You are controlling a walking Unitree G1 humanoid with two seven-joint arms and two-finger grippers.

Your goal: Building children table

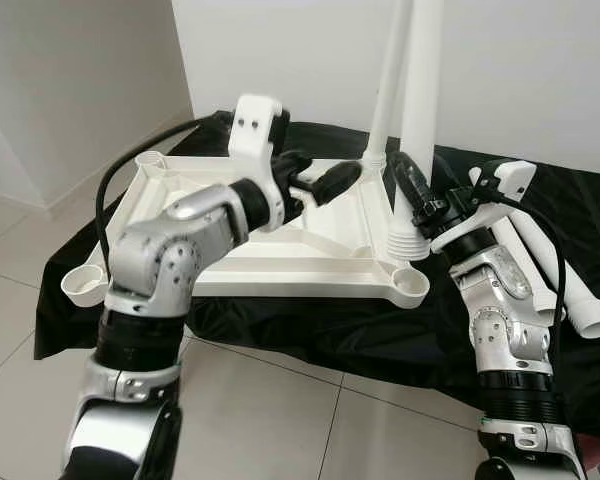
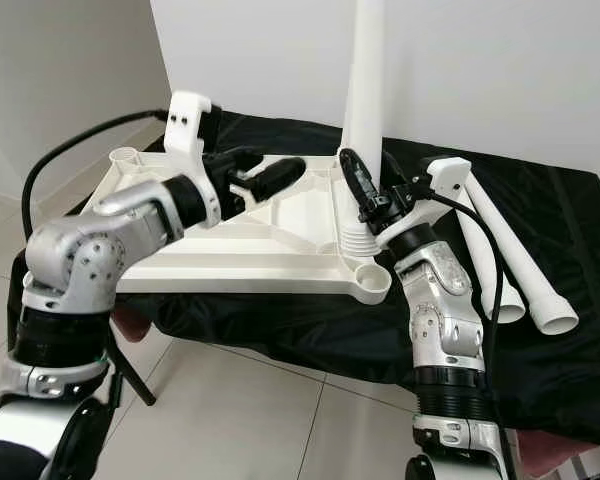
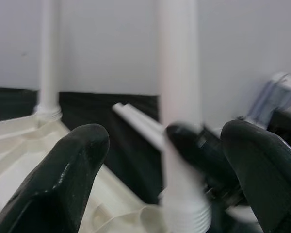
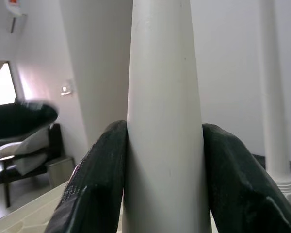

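Note:
A white plastic table top (image 1: 280, 255) lies upside down on a black cloth. Two white legs are upright at its right-hand side: a far leg (image 1: 383, 100) standing in its corner and a near leg (image 1: 421, 90) held in the air. My right gripper (image 1: 417, 195) is shut on the near leg (image 4: 165, 97) just above its threaded base, one finger (image 4: 99, 179) on each side. My left gripper (image 1: 315, 180) hovers open over the middle of the table top, pointing toward the legs; its fingers (image 3: 63, 184) hold nothing. Two loose legs (image 1: 555, 270) lie on the cloth at the right.
The black cloth (image 1: 330, 330) covers a low support and hangs over its front edge. Light tiled floor (image 1: 280, 420) lies in front, white walls behind and to the left. Open leg sockets (image 1: 83, 283) show at the table top's left corners.

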